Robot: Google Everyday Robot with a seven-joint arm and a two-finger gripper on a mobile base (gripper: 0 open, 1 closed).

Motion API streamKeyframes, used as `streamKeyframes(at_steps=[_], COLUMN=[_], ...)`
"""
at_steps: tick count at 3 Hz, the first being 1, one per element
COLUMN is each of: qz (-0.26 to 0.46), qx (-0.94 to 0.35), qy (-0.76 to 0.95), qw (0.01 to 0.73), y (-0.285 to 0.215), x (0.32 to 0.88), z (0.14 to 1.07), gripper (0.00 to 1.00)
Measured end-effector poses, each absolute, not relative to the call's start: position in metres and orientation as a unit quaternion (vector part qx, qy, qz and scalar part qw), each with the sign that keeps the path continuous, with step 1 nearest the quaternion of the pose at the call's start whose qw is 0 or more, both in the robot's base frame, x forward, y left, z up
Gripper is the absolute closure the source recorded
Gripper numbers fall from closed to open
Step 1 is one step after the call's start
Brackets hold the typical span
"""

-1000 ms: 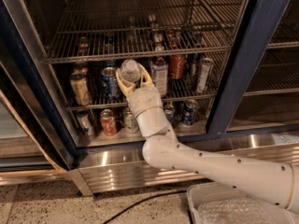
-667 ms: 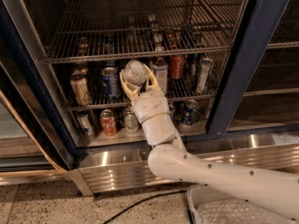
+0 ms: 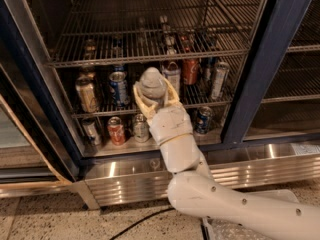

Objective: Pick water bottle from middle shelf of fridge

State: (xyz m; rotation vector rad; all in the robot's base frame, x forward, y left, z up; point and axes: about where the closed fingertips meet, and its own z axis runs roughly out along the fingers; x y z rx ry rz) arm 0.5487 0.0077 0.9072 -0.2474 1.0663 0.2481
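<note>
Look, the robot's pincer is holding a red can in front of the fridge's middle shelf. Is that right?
Not quite. The pincer is holding the water bottle, which is clear with a pale cap, not a red can. The camera view shows this. The rest is right: it is in front of the middle shelf of the fridge.

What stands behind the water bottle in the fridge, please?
A blue can and a white-labelled bottle show further back. The gripper, shut on the water bottle at the middle shelf front, hides anything directly behind.
</note>
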Motion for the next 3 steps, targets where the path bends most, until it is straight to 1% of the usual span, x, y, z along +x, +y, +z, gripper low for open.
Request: streamKeyframes(at_steps=[1,2,3], qz=[0.121,0.097,0.097], qx=[-0.117,-0.102,-0.102], qy=[0.522,0.528,0.528], qw=[0.836,0.838,0.838], y=[-0.007,-0.040,-0.040], x=[0.531,0.528,0.528], z=[0.917,0.921,0.921], gripper=[1.00,1.00,1.00])
